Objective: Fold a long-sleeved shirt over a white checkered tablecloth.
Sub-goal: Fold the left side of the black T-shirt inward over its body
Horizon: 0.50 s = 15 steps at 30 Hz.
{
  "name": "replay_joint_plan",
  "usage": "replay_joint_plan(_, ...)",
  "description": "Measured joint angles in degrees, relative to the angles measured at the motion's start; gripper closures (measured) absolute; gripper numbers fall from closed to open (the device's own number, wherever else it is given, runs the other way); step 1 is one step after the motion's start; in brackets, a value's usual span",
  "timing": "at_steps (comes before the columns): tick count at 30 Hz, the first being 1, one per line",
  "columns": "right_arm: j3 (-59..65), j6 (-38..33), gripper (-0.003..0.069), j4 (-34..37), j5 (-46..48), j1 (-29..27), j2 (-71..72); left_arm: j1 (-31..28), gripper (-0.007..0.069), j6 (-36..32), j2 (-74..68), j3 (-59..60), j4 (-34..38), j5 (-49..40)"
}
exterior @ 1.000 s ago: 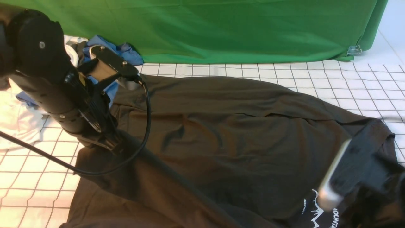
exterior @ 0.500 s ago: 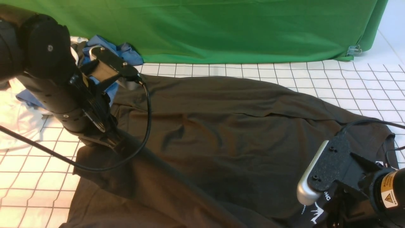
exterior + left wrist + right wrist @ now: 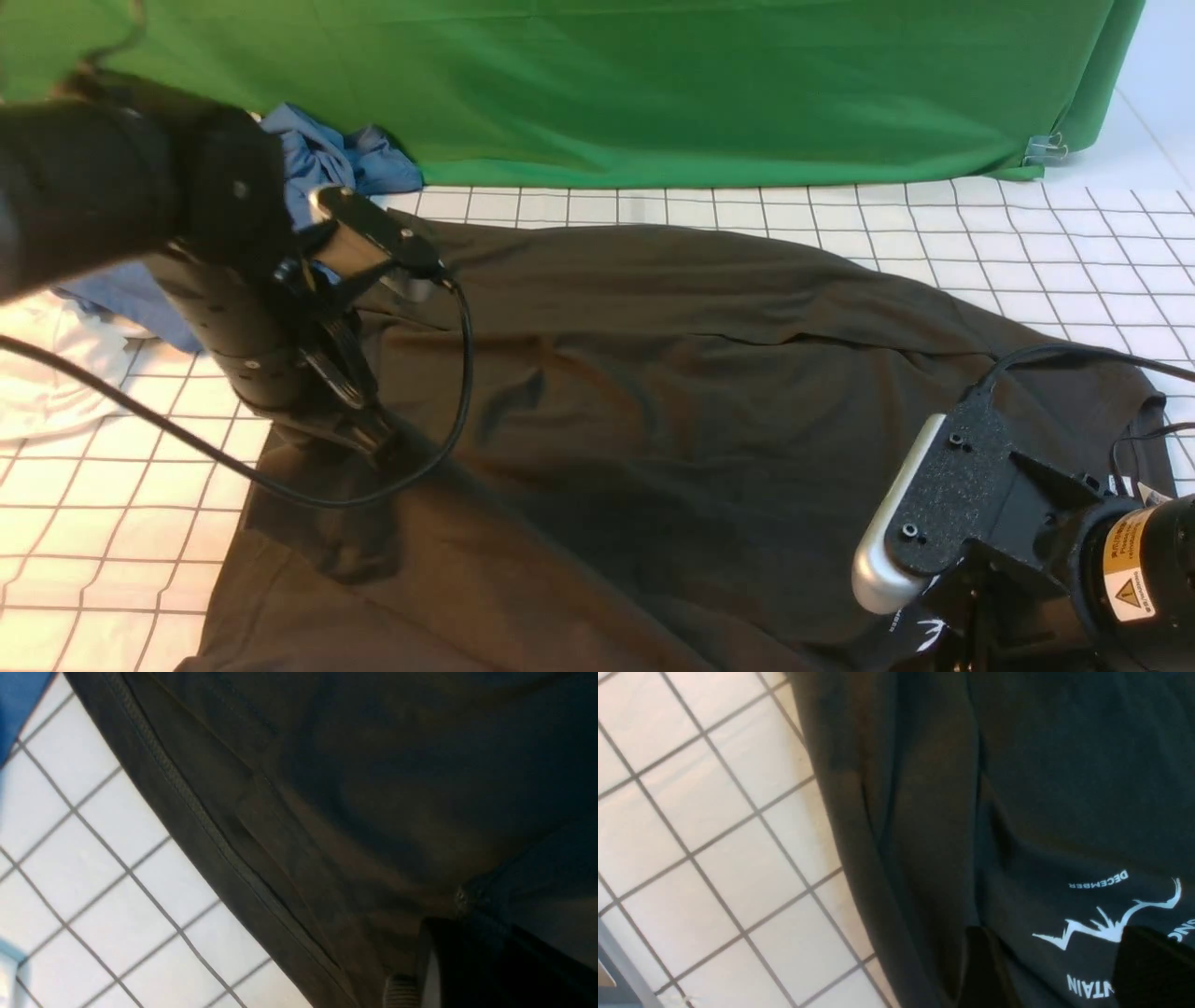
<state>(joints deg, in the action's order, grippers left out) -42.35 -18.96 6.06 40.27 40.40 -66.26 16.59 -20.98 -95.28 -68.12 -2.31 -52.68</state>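
The long-sleeved shirt (image 3: pixel 709 373), dark charcoal, lies spread over the white checkered tablecloth (image 3: pixel 1027 243). My left gripper (image 3: pixel 385 450) is shut on a fold of the shirt near its left edge, and a raised ridge of cloth runs from it toward the front. In the left wrist view the stitched hem (image 3: pixel 205 826) crosses the tablecloth (image 3: pixel 93 868), and dark cloth covers one finger (image 3: pixel 467 970). My right gripper (image 3: pixel 1066 975) hangs open just above the white mountain print (image 3: pixel 1106 924), a finger on each side. From the front its fingers are hidden under the wrist.
A blue garment (image 3: pixel 327 159) and a white garment (image 3: pixel 47 373) lie heaped at the far left. The green backdrop cloth (image 3: pixel 653 84) hangs along the back, clipped at its right end (image 3: pixel 1046 145). The left arm's cable (image 3: pixel 462 373) loops over the shirt.
My left arm has moved to the right, dragging the shirt's left edge with it. My right gripper has opened wider and shifted left and toward the front.
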Motion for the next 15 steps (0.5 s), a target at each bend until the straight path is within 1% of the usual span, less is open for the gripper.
replay_joint_plan(2, 0.0, 0.29, 0.0248, 0.0, -0.08, 0.0, 0.0, 0.0, 0.0593, 0.26, -1.28, 0.0, -1.26, 0.22)
replay_joint_plan(4, 0.0, 0.91, 0.0249, 0.0, -0.07, 0.0, 0.0, 0.0, 0.054, 1.03, -3.25, 0.0, -3.34, 0.64)
replay_joint_plan(7, 0.0, 1.07, 0.0249, 0.0, -0.14, 0.0, 0.0, 0.0, 0.0421, 1.22, -4.85, 0.0, -5.45, 1.16)
replay_joint_plan(9, 0.0, 1.07, 0.0249, 0.0, -0.33, 0.0, 0.0, 0.0, 0.0316, 1.22, -5.23, 0.0, -6.64, 1.3)
replay_joint_plan(10, 0.0, 1.07, 0.0249, -0.06, -0.43, 0.0, 0.0, 0.0, 0.0284, 1.36, -5.23, 0.0, -7.05, 1.19)
replay_joint_plan(11, 0.0, 1.07, 0.0249, -0.06, -0.67, 0.0, 0.0, 0.0, 0.0224, 1.52, -4.94, 0.0, -7.61, 0.8)
replay_joint_plan(12, 0.0, 1.07, 0.0249, -0.11, -0.84, 0.0, 0.0, 0.0, 0.0181, 1.71, -4.55, 0.0, -8.13, -0.01)
replay_joint_plan(13, 0.0, 0.95, 0.0249, -0.11, -0.94, 0.0, 0.0, 0.0, 0.0146, 2.27, -3.94, 0.0, -8.78, -1.18)
replay_joint_plan(15, 0.0, 0.49, 0.0249, -0.11, -1.07, 0.0, 0.0, 0.14, 0.0116, 3.36, -2.65, 0.0, -9.73, -3.45)
